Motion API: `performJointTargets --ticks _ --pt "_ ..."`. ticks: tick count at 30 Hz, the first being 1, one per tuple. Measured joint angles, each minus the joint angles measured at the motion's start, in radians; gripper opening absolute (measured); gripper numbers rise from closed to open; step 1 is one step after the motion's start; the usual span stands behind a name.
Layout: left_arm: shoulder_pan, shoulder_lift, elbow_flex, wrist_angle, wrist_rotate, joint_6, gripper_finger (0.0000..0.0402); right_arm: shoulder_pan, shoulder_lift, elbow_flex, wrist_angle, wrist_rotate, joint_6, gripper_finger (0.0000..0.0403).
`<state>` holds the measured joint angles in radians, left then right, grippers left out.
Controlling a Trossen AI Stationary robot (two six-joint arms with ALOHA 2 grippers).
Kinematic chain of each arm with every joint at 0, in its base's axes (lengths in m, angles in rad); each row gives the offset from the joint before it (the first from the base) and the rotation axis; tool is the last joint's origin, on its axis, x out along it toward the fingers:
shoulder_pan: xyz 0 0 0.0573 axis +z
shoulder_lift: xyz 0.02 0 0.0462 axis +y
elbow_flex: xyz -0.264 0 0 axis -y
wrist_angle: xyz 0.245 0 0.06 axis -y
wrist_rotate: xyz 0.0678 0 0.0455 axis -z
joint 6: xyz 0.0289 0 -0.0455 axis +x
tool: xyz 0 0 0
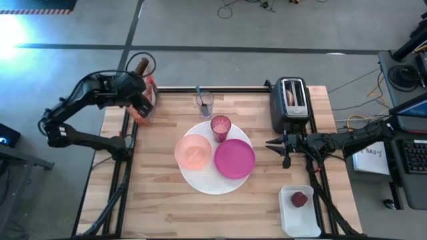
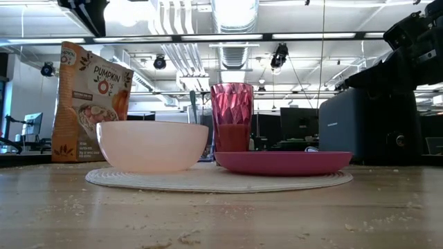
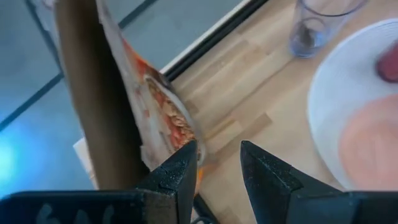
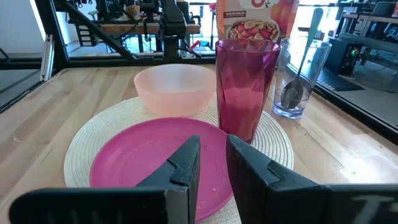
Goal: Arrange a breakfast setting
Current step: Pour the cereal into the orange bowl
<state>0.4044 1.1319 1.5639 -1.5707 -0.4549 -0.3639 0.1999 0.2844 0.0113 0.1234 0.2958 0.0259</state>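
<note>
We're guessing the step in hand is filling the plate, since the big pieces are already sitting together mid-counter [image 1: 160,200].

- The right gripper [image 1: 269,145] is hovering just right of the placemat [image 1: 203,181], near side of the toaster [image 1: 293,115]. Its fingers are standing slightly parted with nothing between them.
- For the bagel [image 1: 290,97], which is sticking up in the toaster slot, we're thinking a straight-up lift, no tilting, so it's not scraping the slot walls.
- The left gripper [image 3: 217,149] is over at the far left corner beside the cereal bag [image 2: 90,97]. Its fingers are a bit apart. The bag's edge is lying against one finger, and we can't tell if it's actually pinched.
- Keep low swings away from the cup [image 1: 221,127]; it's tall and looking tippy.

How the setting is looking:

- Placemat: white, round and woven.
- Plate [image 1: 234,159]: magenta, sitting on the mat's right half.
- Bowl [image 1: 193,151]: peach, on the mat's left half, just beside the plate.
- Cup: pink and see-through, at the mat's far edge.
- Spoon [image 4: 298,68]: teal handle, standing in a clear glass [image 1: 205,107] beyond the mat.
- Red fruit [image 1: 299,199]: waiting in a white tray [image 1: 287,217] at the near right.
</note>
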Motion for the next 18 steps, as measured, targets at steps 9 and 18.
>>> performJointTargets --ticks 9,18 --pt "0.106 0.055 -0.002 0.000 -0.085 0.041 0.0107 0.000 0.000 0.000 0.000 0.000 0.000 0.0068" --pt "0.220 0.100 -0.002 0.000 -0.085 0.096 0.0107 0.000 0.000 0.000 0.000 0.000 0.000 0.0068"
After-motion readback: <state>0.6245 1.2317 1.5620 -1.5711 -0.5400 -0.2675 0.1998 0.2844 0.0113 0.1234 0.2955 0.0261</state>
